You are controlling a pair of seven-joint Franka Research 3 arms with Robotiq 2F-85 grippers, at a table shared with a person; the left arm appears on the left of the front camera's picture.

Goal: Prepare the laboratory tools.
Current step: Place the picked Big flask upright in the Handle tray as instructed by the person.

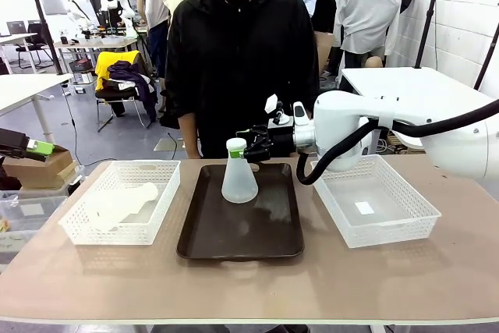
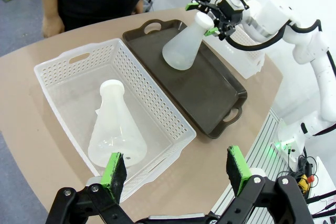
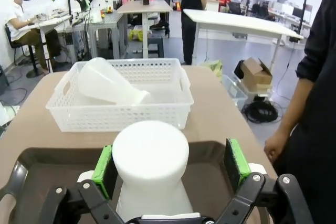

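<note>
Flasks point(image 1: 238, 183) frosted matt plastic (translucent) — tray point(image 1: 261, 233) glossy, smooth; baskets point(image 1: 80, 228) white perforated plastic.

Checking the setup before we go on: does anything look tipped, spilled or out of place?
One flask lies on its side in the left white basket, while the other flask stands upright on the brown tray, the right gripper open around its neck. No spill or damage visible.
</note>
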